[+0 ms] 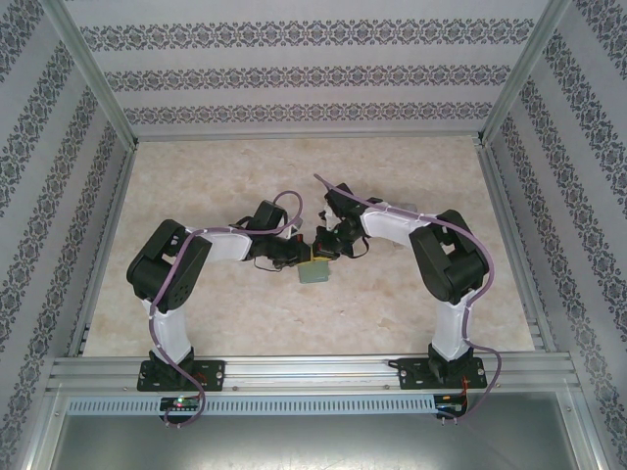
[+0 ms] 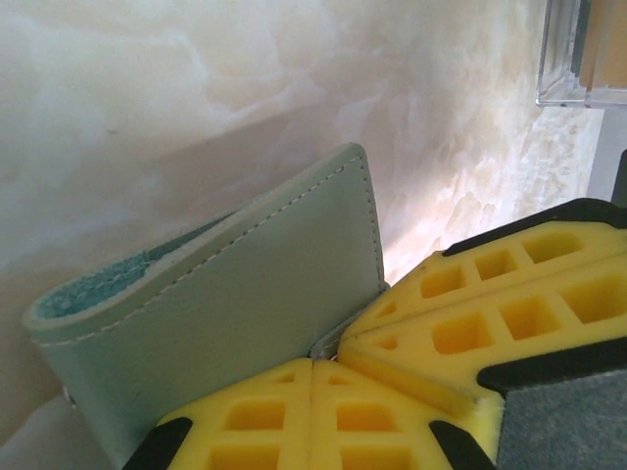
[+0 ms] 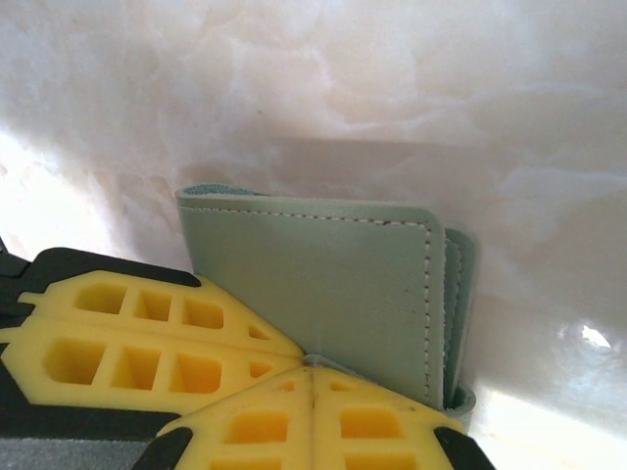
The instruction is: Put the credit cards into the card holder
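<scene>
The card holder, a sage-green wallet with white stitching, hangs folded above the middle of the table between both grippers. My left gripper and right gripper meet at its upper edge. Seen from the left wrist, the card holder has its corner pinched at my left gripper's shut yellow fingertips, and the right gripper's fingers press in beside them. From the right wrist, the card holder is gripped the same way by my right gripper. The credit cards are partly in view in a clear plastic rack.
A clear plastic rack stands on the marble-patterned table past the right gripper, with a tan card inside it. Patterned walls and metal rails enclose the table on all sides.
</scene>
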{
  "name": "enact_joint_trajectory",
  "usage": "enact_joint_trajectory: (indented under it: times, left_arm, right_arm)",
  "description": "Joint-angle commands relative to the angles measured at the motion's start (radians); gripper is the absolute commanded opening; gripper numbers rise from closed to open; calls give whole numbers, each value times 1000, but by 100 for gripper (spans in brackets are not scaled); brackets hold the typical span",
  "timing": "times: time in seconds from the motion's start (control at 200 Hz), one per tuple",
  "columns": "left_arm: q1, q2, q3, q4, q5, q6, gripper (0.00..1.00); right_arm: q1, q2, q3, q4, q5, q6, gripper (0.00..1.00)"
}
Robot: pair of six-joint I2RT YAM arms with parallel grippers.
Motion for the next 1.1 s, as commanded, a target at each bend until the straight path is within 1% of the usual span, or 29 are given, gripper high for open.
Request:
enact_joint_trajectory:
  times: [0.0,0.075,0.22,0.43,0.53,0.635,0.749,0.904,1.024,1.094]
  left_arm:
    - [-10,72,-49,0,-92,1,2]
    - [-6,63,-58,23,-84,-6,3]
    - [4,40,-73,79,-48,-27,7]
    - [9,6,-75,93,-36,-40,15]
    - [19,2,-77,107,-17,-51,18]
    - [37,0,-90,156,13,-91,19]
    - [57,-31,-110,201,42,-121,19]
    - [95,-96,-116,147,38,-97,19]
    - [104,-119,-100,42,-6,-17,19]
    - [104,-121,-99,14,-32,17,19]
  right_arm:
    - [71,219,-87,-89,290,-42,0]
    - [83,222,-84,-111,324,-53,0]
    - [124,187,-132,-101,319,-67,0]
    - [175,84,-216,-18,270,-103,0]
    - [174,50,-232,8,249,-116,0]
    - [166,8,-240,25,227,-115,0]
    - [134,-52,-236,56,181,-113,1]
    - [92,-112,-188,55,102,-109,2]
    - [70,-148,-147,45,37,-102,5]
    - [60,-167,-124,32,19,-96,6]
